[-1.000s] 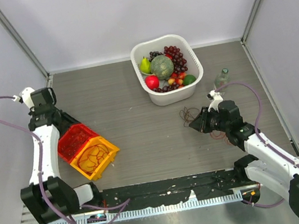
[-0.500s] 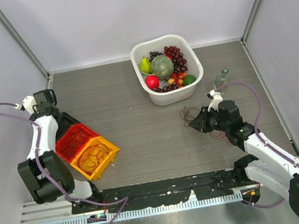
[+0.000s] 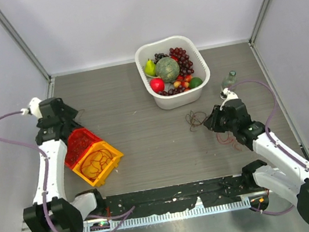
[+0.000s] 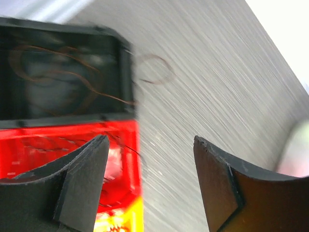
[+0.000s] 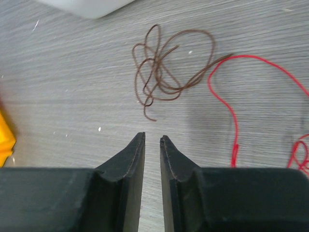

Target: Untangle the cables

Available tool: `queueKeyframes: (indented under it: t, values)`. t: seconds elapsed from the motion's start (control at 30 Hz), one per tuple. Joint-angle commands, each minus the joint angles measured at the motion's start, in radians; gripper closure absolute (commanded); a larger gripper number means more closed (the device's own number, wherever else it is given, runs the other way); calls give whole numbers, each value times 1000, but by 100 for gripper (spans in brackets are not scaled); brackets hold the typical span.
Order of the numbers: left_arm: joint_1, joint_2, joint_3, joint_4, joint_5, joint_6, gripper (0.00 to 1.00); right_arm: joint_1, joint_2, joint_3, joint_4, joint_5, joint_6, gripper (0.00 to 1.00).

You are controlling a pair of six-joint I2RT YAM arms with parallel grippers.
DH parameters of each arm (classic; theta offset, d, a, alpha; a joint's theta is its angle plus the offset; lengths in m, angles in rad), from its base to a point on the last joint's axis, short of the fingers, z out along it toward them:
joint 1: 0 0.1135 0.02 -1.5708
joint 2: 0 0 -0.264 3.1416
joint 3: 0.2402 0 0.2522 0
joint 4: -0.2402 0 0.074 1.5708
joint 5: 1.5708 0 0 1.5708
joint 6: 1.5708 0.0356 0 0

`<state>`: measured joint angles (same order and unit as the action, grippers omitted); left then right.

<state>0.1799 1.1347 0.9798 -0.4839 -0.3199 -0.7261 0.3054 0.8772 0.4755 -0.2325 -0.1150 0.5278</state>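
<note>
- Right gripper (image 5: 152, 138), barely parted and empty, is hovering near the brown cable tangle (image 5: 164, 72) beside the red cable (image 5: 227, 96).
- Left gripper (image 4: 152, 145) is gaping wide, empty.
- Next: likely pinching one brown strand free.

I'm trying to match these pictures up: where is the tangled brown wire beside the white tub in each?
Top external: the brown wire, right of centre, just below the white tub.
Left wrist: not in it.
Right wrist: upper middle, ahead of the right gripper.
Shared landmark: the yellow bin, in all three.
</note>
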Motion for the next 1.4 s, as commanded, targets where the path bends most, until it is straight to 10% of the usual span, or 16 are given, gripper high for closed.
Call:
queueKeyframes:
  t: [0.0, 0.2, 0.4, 0.8, 1.37]
  values:
    - [-242, -36, -32, 107, 160, 72, 26, -34, 22, 69, -41, 89, 1, 73]
    - [-434, -85, -98, 163, 219, 155, 26, -38, 31, 89, -22, 40, -12, 63]
    - [-436, 6, 0, 91, -26, 263, 14, -38, 55, 87, 13, 6, -8, 55]
    - [-232, 735, 546, -152, -145, 442, 34, -40, 10, 54, 30, -75, -41, 56]
    - [-214, 948, 669, -265, -157, 514, 31, -40, -30, 23, 44, -106, -74, 56]
